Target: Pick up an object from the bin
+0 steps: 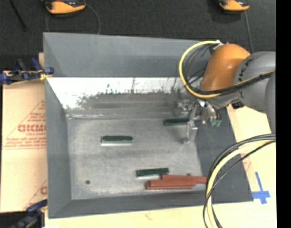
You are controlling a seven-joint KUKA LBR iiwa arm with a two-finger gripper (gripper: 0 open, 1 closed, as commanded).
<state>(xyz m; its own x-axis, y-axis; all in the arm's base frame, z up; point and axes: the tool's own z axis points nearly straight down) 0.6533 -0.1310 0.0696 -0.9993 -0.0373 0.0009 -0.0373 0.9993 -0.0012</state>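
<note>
1. Grey metal bin [55,141] with sloping walls and a speckled floor stands on tan cardboard.
2. A short green bar [175,122], slim and dark, is at the right of the bin toward the far wall, and its right end meets the tool [190,127].
3. The tool hangs below the orange wrist cover [221,68]. I cannot tell how far open it is, or whether it grips the bar.
4. A second green bar [116,139] lies mid-floor to the left. A third green bar [152,173] lies near the front wall, just beside a reddish-brown bar [176,182].
</note>
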